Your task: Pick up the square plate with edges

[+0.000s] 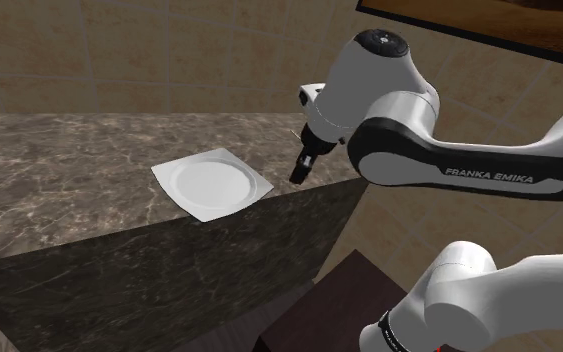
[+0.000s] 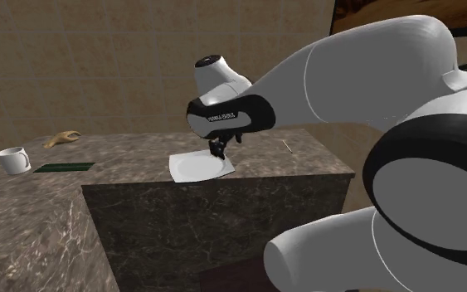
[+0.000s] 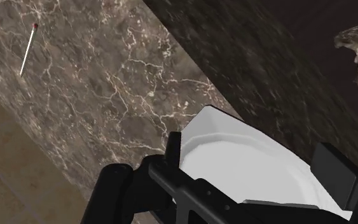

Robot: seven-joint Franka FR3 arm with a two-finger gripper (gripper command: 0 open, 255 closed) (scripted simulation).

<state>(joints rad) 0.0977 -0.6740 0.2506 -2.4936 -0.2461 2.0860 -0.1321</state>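
You're hovering the black two-finger tool (image 1: 298, 176), fingers spread, at a corner of the white square rimmed plate (image 1: 212, 184); it's lying flat on the dark marble bench (image 1: 59, 170), so the rim's prob. the only grip pt.

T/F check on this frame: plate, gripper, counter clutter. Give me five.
1. The white square plate lies on the dark marble counter, near its front edge. True.
2. The white mug stands on the plate. False: it stands on the counter, far off toward the second exterior view's left.
3. The gripper is above the plate, near a corner, and its fingers stand apart with nothing between them. True.
4. The plate is lifted clear of the counter. False: it lies flat on it.
5. A thin stick lies on the counter, apart from the plate. True.
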